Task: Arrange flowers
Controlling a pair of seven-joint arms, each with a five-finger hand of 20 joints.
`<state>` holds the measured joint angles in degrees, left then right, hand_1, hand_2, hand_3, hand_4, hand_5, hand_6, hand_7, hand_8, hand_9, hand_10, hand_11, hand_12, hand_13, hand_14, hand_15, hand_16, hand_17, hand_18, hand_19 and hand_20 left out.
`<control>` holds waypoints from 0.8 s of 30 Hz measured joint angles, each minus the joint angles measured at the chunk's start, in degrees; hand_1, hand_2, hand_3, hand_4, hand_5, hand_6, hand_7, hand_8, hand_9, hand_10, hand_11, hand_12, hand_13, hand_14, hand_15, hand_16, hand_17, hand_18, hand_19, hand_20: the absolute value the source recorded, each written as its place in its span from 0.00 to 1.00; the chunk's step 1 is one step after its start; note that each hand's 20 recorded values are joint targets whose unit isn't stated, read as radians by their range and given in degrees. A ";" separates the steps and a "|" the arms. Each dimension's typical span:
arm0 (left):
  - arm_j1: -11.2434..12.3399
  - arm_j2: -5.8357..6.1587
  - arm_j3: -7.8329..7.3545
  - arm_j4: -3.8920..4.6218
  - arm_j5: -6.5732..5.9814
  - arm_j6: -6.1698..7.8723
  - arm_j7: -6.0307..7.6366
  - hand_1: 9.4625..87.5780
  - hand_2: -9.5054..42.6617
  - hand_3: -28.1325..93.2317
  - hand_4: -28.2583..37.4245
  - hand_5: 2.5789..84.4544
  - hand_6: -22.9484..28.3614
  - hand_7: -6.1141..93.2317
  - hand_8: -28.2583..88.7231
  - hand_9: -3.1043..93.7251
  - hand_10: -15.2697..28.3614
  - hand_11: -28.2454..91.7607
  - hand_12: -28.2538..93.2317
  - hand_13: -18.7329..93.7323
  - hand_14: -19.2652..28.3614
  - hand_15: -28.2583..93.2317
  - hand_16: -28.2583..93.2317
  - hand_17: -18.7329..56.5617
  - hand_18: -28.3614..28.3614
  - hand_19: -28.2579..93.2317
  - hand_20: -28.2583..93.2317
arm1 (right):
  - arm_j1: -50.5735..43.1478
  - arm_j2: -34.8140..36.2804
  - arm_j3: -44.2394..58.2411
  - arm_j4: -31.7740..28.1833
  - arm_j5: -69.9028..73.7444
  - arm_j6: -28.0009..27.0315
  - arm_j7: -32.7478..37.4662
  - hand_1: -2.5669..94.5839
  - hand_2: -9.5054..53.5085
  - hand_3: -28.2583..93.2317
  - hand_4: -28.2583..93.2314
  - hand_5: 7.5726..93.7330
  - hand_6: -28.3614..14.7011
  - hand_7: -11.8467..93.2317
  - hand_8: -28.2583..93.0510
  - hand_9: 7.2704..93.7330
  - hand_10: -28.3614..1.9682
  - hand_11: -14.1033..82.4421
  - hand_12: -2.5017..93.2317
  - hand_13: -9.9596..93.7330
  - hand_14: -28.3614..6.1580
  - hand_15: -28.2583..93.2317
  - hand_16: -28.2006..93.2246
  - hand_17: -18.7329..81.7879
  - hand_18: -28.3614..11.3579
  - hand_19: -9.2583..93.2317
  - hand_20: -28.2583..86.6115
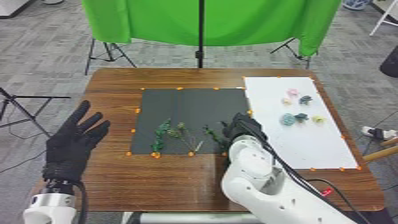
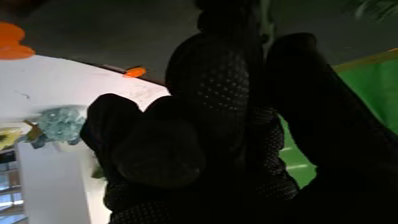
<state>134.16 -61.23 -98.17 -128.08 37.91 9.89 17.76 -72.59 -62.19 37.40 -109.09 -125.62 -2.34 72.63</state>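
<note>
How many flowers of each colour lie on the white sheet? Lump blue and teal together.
Pink flowers: 2
Blue or teal flowers: 3
Yellow flower: 1
Total: 6

Desk (image 1: 187, 185): evenly lit in my head view.
White sheet (image 1: 293, 145): bright; edge bows in my wrist view.
Right hand (image 1: 240, 127): near-black there, I lose detail.
Green cloth (image 1: 160, 25): pale streaks there.
</note>
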 measured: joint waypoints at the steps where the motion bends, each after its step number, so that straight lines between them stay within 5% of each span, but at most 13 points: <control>1: 0.03 0.00 -0.02 -0.02 0.02 0.00 -0.01 0.17 0.31 0.88 0.01 0.35 0.55 0.18 0.15 0.32 0.76 0.39 0.31 0.35 0.97 0.58 0.16 0.10 1.00 0.70 0.20 | -0.16 0.00 0.02 -0.28 0.16 -0.18 -0.07 0.41 0.11 0.84 0.04 1.00 0.60 0.30 0.12 1.00 0.50 0.62 0.21 0.93 0.52 0.85 0.41 0.68 0.00 1.00 0.72; 10: 0.27 -0.30 -0.13 -0.09 0.22 0.00 -0.34 0.17 0.31 0.88 0.01 0.35 0.55 0.18 0.15 0.32 0.76 0.39 0.31 0.35 0.97 0.58 0.16 0.10 1.00 0.70 0.20 | -0.62 0.27 -0.33 -0.80 -1.13 -0.22 -0.51 0.38 0.10 0.82 0.04 1.00 0.59 0.30 0.13 1.00 0.50 0.62 0.22 0.93 0.52 0.85 0.41 0.67 0.00 1.00 0.71; 15: 0.73 -0.07 -0.01 -0.09 -0.09 0.12 0.86 0.17 0.31 0.88 0.00 0.35 0.55 0.18 0.15 0.32 0.76 0.39 0.31 0.35 0.97 0.57 0.16 0.10 1.00 0.70 0.20 | -2.61 2.36 0.76 -2.02 -5.36 1.03 -1.45 0.37 0.10 0.81 0.05 0.97 0.58 0.27 0.14 0.97 0.49 0.57 0.24 0.89 0.51 0.84 0.41 0.62 0.00 1.00 0.66; 24: 1.33 0.42 -0.01 -0.05 -0.61 0.43 2.33 0.16 0.30 0.88 0.00 0.35 0.55 0.18 0.15 0.32 0.76 0.39 0.31 0.35 0.97 0.57 0.16 0.10 1.00 0.70 0.20 | -5.80 12.98 7.90 -6.77 -5.05 15.25 -6.32 0.39 0.06 0.88 0.04 0.67 0.53 0.25 0.14 0.72 0.38 0.54 0.20 0.70 0.41 0.83 0.35 0.43 0.03 0.90 0.54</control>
<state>135.49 -60.81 -98.18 -128.12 37.30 10.32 20.09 -78.38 -49.22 45.30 -115.86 -130.67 12.91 66.30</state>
